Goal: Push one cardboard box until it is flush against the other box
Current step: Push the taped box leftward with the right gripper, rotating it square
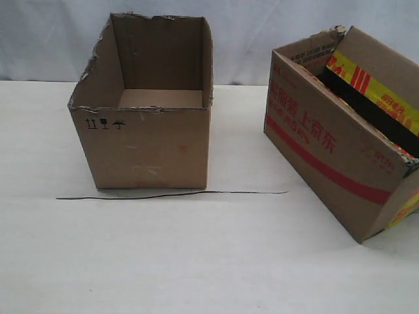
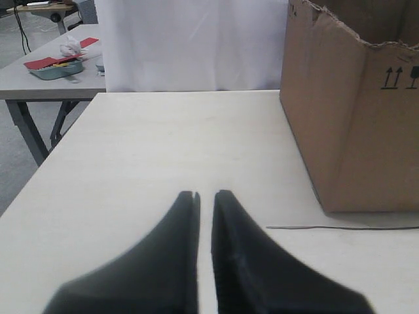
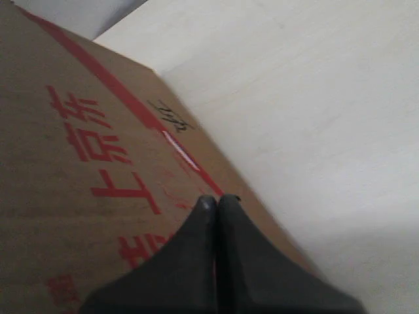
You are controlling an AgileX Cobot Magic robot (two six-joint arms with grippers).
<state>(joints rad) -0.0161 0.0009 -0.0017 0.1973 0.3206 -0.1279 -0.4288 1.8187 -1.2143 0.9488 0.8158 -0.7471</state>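
The cardboard box [image 1: 327, 157], with yellow-and-red tape, red print and a red stripe, stands at the right of the exterior view, turned at an angle. The other box [image 1: 147, 150], plain with a ragged rim, stands left of it, and a strip of bare table lies between them. Neither gripper shows in the exterior view. My right gripper [image 3: 217, 198] is shut, its tips close to or on the printed face of the cardboard box [image 3: 85, 163]. My left gripper [image 2: 206, 193] hovers over bare table with only a thin slit between its fingers, holding nothing. The other box [image 2: 360, 131] is apart from it, to one side.
A thin black line [image 1: 170, 194] runs across the white table [image 1: 196, 261] in front of the plain box, also seen as the line [image 2: 340, 227] in the left wrist view. A white backdrop hangs behind. A grey side table [image 2: 39, 82] carrying a teal tray [image 2: 55, 67] stands beyond the table's edge.
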